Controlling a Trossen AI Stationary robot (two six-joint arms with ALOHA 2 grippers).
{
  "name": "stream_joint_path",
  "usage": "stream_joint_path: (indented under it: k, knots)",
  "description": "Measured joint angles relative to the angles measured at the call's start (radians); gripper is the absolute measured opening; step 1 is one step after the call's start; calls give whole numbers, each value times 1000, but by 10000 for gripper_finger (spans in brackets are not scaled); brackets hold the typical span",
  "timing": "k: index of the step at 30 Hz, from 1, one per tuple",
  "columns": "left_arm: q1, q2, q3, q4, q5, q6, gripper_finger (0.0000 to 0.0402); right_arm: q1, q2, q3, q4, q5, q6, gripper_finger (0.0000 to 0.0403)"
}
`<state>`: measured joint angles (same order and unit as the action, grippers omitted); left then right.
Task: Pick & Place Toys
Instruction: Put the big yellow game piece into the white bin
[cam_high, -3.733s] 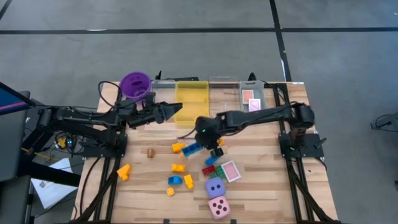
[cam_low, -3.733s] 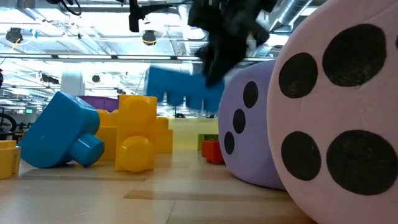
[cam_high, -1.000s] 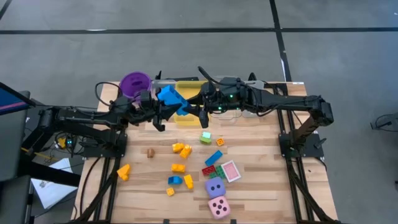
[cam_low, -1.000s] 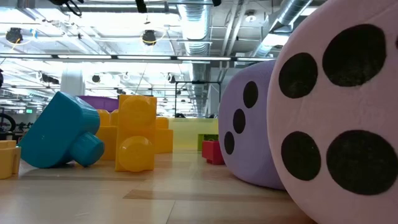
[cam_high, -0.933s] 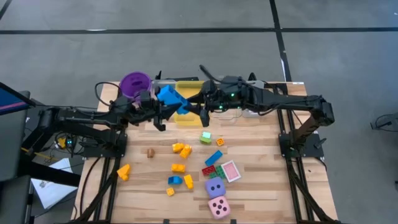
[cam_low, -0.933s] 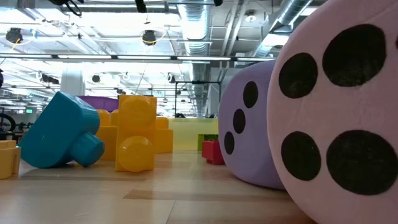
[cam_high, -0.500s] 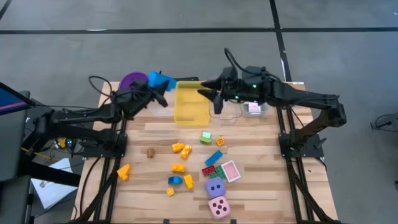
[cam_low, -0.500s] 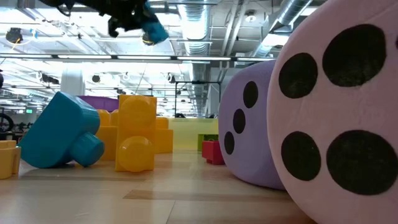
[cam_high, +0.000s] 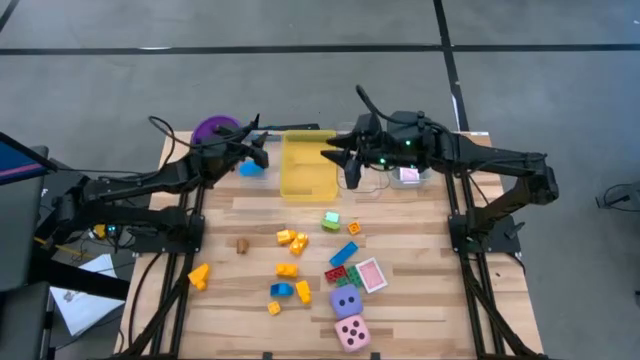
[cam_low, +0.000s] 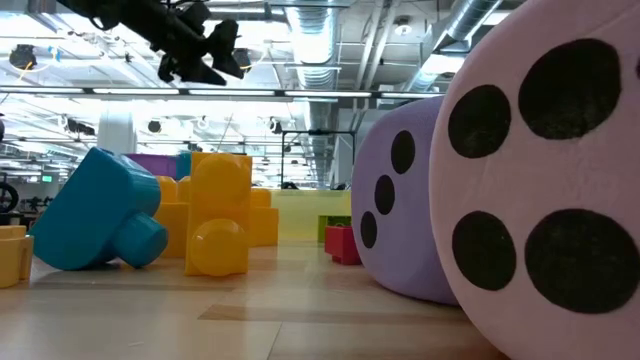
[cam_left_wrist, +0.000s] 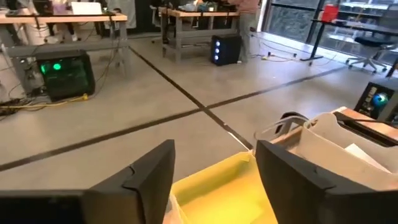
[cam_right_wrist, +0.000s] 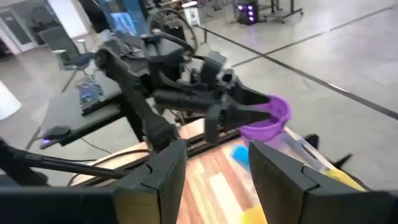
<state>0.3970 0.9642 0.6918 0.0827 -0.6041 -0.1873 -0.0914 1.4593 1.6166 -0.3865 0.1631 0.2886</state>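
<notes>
High view: my left gripper (cam_high: 262, 152) is hovering at the table's far edge btwn purple cup (cam_high: 213, 130) and yellow tray (cam_high: 307, 165), a blue brick (cam_high: 250, 168) lying just below it.

Left wrist: fingers (cam_left_wrist: 149, 177) are standing apart, nothing btwn them.

Right wrist: right gripper (cam_right_wrist: 211, 165) is waiting over the trays, jaws narrow, empty.

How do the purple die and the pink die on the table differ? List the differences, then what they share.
The purple die shows two black dots on top; the pink die shows five. The purple die lies farther from the table's near edge, the pink die at that edge. Both are soft-looking cubes that sit one behind the other.
</notes>
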Motion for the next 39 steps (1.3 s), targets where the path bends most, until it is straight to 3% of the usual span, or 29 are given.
stream_joint_path:
  k: [3, 6, 9, 13, 16, 21, 25, 32, 39]
  knots:
    - [3, 0, 0, 3, 10, -26, 241, -2, 0, 0, -21, 1, 0, 168]
    - [2, -5, 0, 13, 103, -87, 252, 1, 0, 0, -42, -8, 0, 168]
    - [1, -11, 0, 20, 296, -143, 258, 14, 0, 0, -80, -11, -5, 168]
    - [-17, -6, 0, 15, 690, -201, 259, 35, 0, 0, -143, -8, -39, 168]
    - [-77, 1, 0, -35, 828, -143, 259, 55, 0, 0, -196, -8, -53, 168]
    - [-210, 0, 0, -266, 746, 39, 259, 73, 0, 0, -251, -8, -52, 168]
    - [-282, 6, -52, -328, 658, 47, 264, 78, 1, 0, -252, -8, -32, 168]
    - [-356, 17, -240, -236, 655, -13, 302, 78, 1, 0, -250, -6, -20, 168]
    - [-382, 18, -438, -17, 609, -176, 352, 79, 1, 0, -250, -5, 1, 168]
